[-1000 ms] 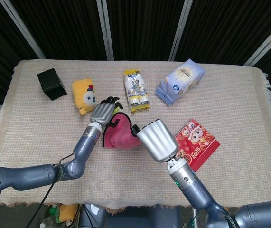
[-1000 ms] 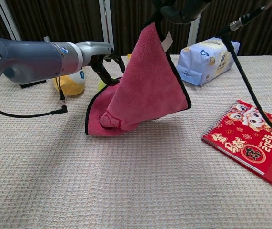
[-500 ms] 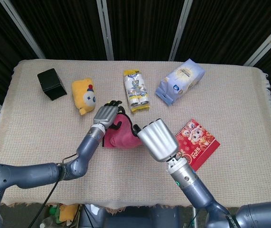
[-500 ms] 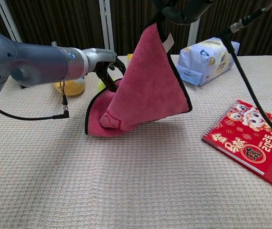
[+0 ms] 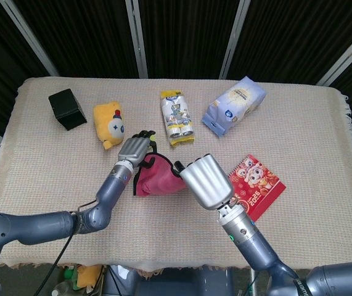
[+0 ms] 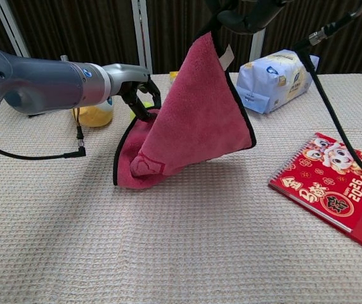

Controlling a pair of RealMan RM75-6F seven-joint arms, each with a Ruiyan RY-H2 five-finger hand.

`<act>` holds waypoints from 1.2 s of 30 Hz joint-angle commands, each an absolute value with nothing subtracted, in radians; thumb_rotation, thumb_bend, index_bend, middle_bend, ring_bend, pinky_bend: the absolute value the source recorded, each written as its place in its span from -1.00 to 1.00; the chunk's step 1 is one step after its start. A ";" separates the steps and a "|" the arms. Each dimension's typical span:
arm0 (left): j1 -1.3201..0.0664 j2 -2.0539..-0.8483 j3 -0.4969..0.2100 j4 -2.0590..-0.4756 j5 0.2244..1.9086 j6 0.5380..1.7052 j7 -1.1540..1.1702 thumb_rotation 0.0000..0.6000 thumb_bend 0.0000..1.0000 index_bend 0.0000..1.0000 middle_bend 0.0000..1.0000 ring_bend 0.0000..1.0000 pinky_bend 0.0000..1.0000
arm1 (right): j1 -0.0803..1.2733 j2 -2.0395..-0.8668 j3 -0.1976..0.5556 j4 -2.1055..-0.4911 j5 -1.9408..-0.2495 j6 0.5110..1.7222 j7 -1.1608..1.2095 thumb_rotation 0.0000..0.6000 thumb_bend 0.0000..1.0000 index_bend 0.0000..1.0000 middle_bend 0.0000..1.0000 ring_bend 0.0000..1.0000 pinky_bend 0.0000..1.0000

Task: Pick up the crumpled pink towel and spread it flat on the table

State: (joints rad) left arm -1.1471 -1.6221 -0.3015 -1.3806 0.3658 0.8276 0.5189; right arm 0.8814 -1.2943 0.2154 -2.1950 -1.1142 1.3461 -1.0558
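Left hand has drawn back slightly along the towel's far edge; the towel hangs much as it did.
The right hand pinches a top corner of the pink towel, lifting it so the cloth drapes open, its lower fold on the table. The left hand's fingers curl at the dark hem, apparently seeking a second corner; whether they grip it, I cannot tell.

Head view: up high, looking steeply down over the whole table, far edge included. Chest view: down low near the front edge, facing straight across, close in. Shared by both: pink towel, red calendar, white-blue bag.
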 commanded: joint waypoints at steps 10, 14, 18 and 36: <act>-1.132 -1.593 -0.295 -1.412 0.397 0.838 0.486 1.00 -0.10 0.29 -0.82 -1.00 -0.77 | 0.875 -1.298 0.210 -2.202 -1.119 1.354 -1.071 1.00 0.22 0.33 1.00 1.00 0.94; -1.125 -1.571 -0.299 -1.436 0.414 0.850 0.474 1.00 -0.10 0.30 -0.82 -1.00 -0.77 | 0.866 -1.291 0.208 -2.200 -1.121 1.358 -1.064 1.00 0.22 0.33 1.00 1.00 0.94; -1.115 -1.538 -0.307 -1.469 0.433 0.869 0.461 1.00 -0.10 0.30 -0.81 -1.00 -0.77 | 0.852 -1.275 0.213 -2.189 -1.117 1.366 -1.042 1.00 0.22 0.33 1.00 1.00 0.94; -1.085 -1.353 -0.369 -1.677 0.514 0.960 0.426 1.00 -0.09 0.31 -0.80 -1.00 -0.77 | 0.792 -1.188 0.256 -2.083 -1.041 1.357 -0.871 1.00 0.22 0.33 1.00 1.00 0.94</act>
State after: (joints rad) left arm -1.0851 -1.3591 -0.3629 -1.6677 0.5101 0.9540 0.4300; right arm 0.7945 -1.1907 0.2560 -2.0853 -1.0409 1.3585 -0.8731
